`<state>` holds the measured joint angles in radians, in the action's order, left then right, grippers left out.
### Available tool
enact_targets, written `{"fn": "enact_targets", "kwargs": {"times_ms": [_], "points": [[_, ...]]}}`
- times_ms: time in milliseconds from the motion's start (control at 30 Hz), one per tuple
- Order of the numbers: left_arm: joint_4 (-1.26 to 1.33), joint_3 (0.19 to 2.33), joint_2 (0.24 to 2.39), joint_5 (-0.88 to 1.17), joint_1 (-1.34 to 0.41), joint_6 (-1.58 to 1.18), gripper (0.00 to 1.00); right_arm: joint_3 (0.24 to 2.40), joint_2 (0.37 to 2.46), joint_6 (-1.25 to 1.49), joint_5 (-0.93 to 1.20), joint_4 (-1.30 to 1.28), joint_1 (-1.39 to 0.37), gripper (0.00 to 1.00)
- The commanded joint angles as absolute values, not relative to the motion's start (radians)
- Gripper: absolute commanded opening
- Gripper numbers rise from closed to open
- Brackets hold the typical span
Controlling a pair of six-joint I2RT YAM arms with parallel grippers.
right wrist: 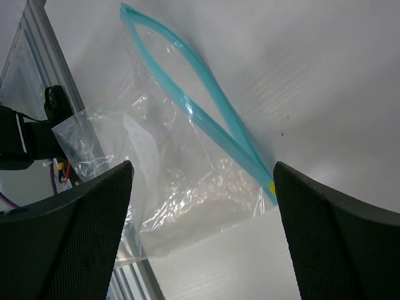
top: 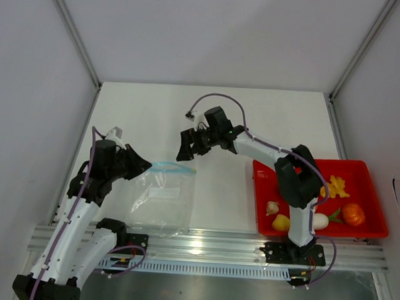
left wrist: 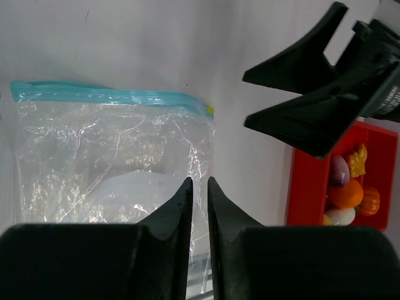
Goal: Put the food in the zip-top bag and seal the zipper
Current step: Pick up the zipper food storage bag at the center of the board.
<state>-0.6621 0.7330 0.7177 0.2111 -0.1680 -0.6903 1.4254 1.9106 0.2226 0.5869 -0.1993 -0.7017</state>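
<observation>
The clear zip-top bag point(top: 161, 201) lies flat near the table's front edge, with its light-blue zipper point(top: 173, 166) on the far side. In the right wrist view the zipper point(right wrist: 194, 103) gapes slightly in the middle. My left gripper point(top: 145, 166) hovers at the bag's far left corner; its jaws point(left wrist: 199, 180) are nearly closed and hold nothing. My right gripper point(top: 186, 151) is wide open above the zipper's right end point(right wrist: 203, 164). The food lies in the red tray point(top: 356, 232): pumpkin point(top: 353, 214), yellow pieces point(top: 336, 187), garlic point(top: 272, 207) and a white piece point(top: 320, 221).
The bag's near edge reaches the aluminium rail point(top: 209, 242) at the table front. White walls enclose the left, back and right. The right arm stretches from its base across the tray's left part. The tray stands to the right of the bag.
</observation>
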Motion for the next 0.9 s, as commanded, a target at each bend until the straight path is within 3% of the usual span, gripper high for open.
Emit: {"fn": "enact_targets", "kwargs": {"times_ms": [0,133,333,633,867], "points": [[-0.683,0.736,0.704,0.198,-0.173,-0.681,0.18,1.548,2.032,0.160,0.684,-0.166,-0.730,0.93],[-0.669,0.698,0.661,0.204,-0.173,-0.673,0.24,1.655,2.129,0.143,0.715,-0.193,-0.749,0.90],[-0.666,0.703,0.647,0.216,-0.173,-0.660,0.26,1.778,2.249,0.114,0.742,-0.252,-0.767,0.89],[-0.695,0.741,0.680,0.212,-0.173,-0.669,0.31,1.686,2.240,0.052,0.861,-0.259,-0.792,0.74],[-0.703,0.739,0.756,0.227,-0.173,-0.715,0.41,1.565,2.192,0.061,0.879,-0.209,-0.822,0.43]]}}
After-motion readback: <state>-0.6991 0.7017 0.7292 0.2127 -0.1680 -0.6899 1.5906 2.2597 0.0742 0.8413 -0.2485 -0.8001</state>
